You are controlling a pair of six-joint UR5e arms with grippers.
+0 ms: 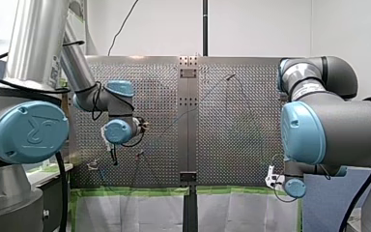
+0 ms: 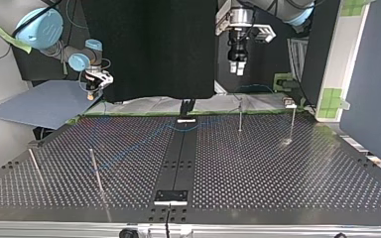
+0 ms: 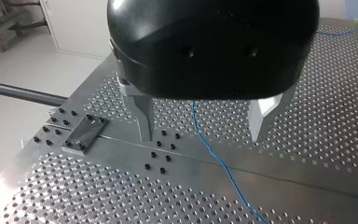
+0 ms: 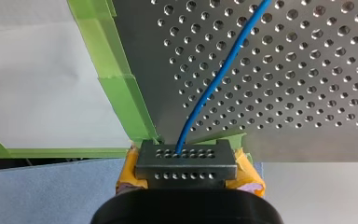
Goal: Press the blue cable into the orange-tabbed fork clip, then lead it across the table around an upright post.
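Between clamped yellow pads (image 4: 249, 175) of right gripper (image 4: 185, 156): blue cable (image 4: 213, 88), likely anchored for routing; left gripper (image 3: 203, 137) straddles it, fingers (image 3: 142, 112) apart.

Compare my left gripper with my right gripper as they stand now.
My left gripper stands open, metal fingers either side of the blue cable; my right gripper is shut on that cable. The left hangs over the table; the right sits past its green tape. The right shows yellow pads; the left none. Both face the cable.

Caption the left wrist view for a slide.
My left arm's black tool, metal fingers open, poised over the thin blue cable on the perforated metal table.
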